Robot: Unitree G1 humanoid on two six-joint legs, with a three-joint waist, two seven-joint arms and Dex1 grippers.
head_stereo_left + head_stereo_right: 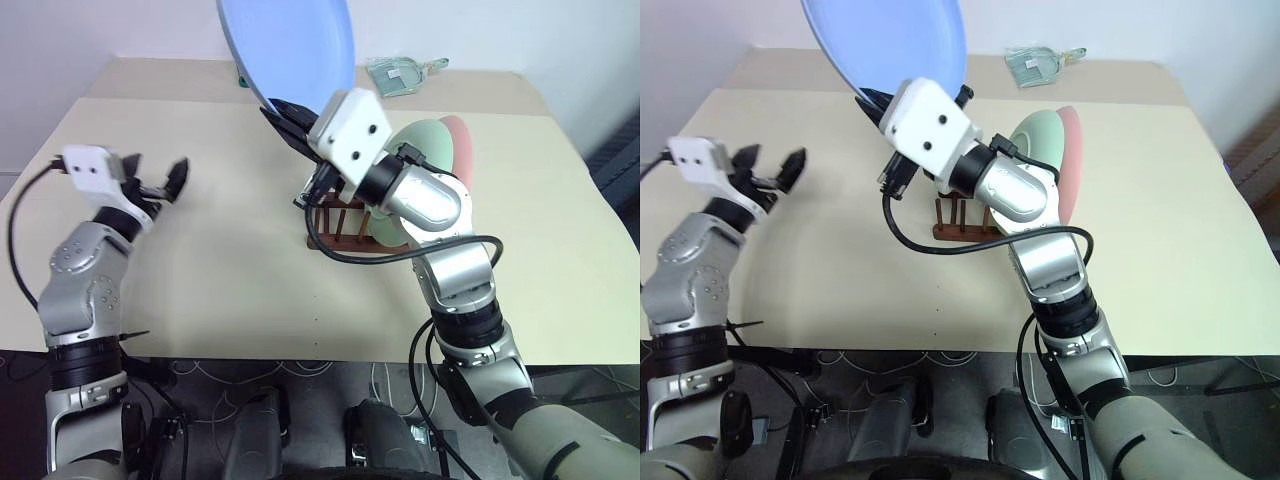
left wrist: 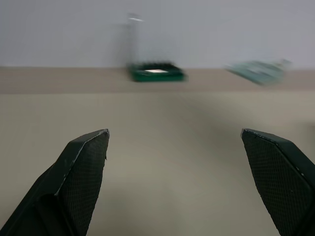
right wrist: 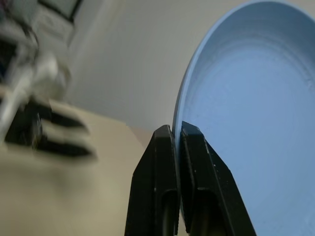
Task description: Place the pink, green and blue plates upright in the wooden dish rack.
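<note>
We had the right gripper (image 3: 176,135) pinching the blue plate (image 1: 290,45) by its rim, left gripper (image 1: 168,180) gaping empty; looked light, stiff, probably slick.

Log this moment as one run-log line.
right gripper: shut on round blue plate, raised over table | left gripper: open, empty | dark wooden dish rack: green plate, pink plate upright

Head stereo pair looks forward-down over surface (image 1: 230,270), sharing rack (image 1: 340,222) and both arms. Left wrist view faces level across surface, between own fingers (image 2: 81,172). Right wrist view sits close against blue plate (image 3: 256,108).
</note>
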